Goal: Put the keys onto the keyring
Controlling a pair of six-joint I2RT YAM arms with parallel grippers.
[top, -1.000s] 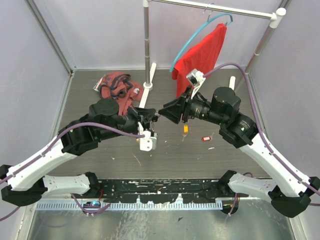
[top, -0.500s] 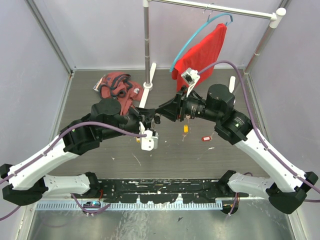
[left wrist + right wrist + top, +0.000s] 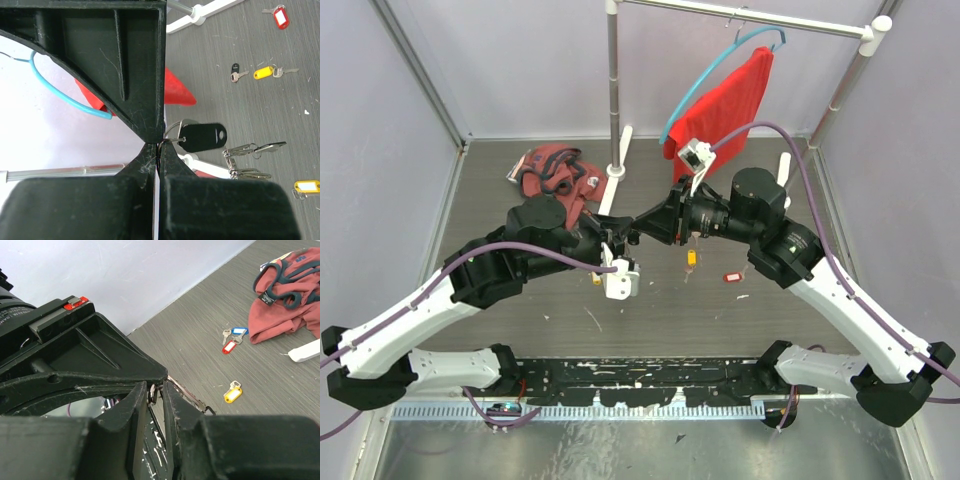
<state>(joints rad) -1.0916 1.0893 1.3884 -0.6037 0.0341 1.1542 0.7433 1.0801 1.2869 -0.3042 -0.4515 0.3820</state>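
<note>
Left gripper [image 3: 159,148] is pressed shut on the thin silver wire keyring [image 3: 171,133], held mid-scene above the table [image 3: 670,310]. Right gripper [image 3: 156,391] is narrowly parted at it; a grip cannot be told. If closed off-line, the ring may be twisted loose.

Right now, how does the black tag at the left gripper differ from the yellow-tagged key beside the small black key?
The black tag hangs from a keyring at the shut left gripper; the yellow-tagged key lies loose on the table. One tag is black, the other yellow. Both are oblong.
</note>
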